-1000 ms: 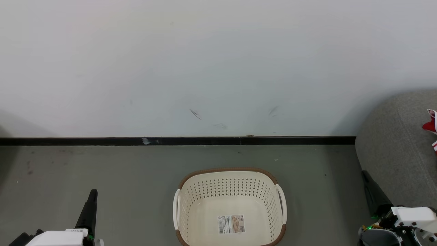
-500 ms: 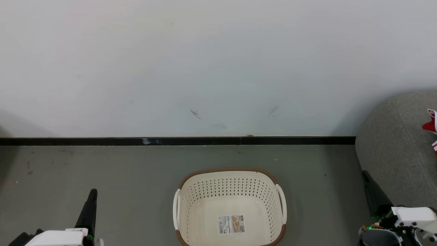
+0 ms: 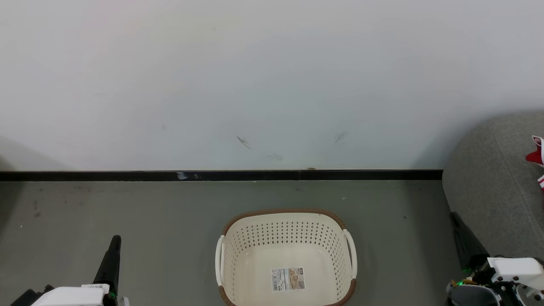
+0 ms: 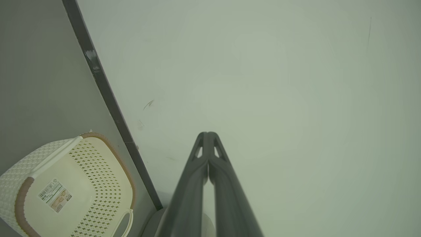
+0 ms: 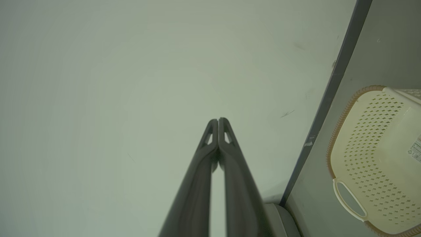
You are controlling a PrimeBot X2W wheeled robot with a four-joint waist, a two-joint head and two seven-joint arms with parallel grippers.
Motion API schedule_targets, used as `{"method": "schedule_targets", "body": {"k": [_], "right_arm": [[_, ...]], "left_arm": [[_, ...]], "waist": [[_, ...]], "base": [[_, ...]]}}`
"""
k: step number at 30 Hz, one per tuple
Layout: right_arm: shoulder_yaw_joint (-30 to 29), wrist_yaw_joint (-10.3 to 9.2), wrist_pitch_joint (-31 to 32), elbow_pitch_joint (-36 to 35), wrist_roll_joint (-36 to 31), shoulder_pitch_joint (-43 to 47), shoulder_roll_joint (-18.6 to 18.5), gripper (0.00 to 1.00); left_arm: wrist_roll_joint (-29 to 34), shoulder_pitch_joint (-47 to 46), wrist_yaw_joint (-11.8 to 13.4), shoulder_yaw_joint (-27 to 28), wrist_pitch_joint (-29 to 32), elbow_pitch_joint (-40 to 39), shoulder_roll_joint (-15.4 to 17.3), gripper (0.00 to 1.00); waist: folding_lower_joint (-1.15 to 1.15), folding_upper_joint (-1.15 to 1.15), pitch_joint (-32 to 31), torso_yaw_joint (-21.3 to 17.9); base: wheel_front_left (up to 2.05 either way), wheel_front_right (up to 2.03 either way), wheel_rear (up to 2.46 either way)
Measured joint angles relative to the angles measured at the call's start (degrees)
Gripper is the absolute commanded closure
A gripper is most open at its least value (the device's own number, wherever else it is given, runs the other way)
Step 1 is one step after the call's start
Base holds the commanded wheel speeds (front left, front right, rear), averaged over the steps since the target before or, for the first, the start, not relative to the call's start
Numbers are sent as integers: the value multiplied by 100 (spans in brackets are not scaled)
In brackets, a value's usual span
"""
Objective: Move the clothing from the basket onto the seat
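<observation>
On the floor, we find the basket empty save its label. Red clothing lies on the seat, partly out of frame. The left gripper and right gripper are closed on nothing. We judge the transfer complete.

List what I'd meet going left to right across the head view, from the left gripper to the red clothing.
left gripper → basket → right gripper → clothing
</observation>
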Motion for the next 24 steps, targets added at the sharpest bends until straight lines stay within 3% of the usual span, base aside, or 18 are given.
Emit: {"method": "schedule_targets", "body": {"k": [24], "right_arm": [[-19,0,48,5,-5,-14,9,100]], "left_arm": [[0,-3,-24,9,1,10,-2,100]], "waist": [[0,0,0,0]], "base": [[0,0,0]]}}
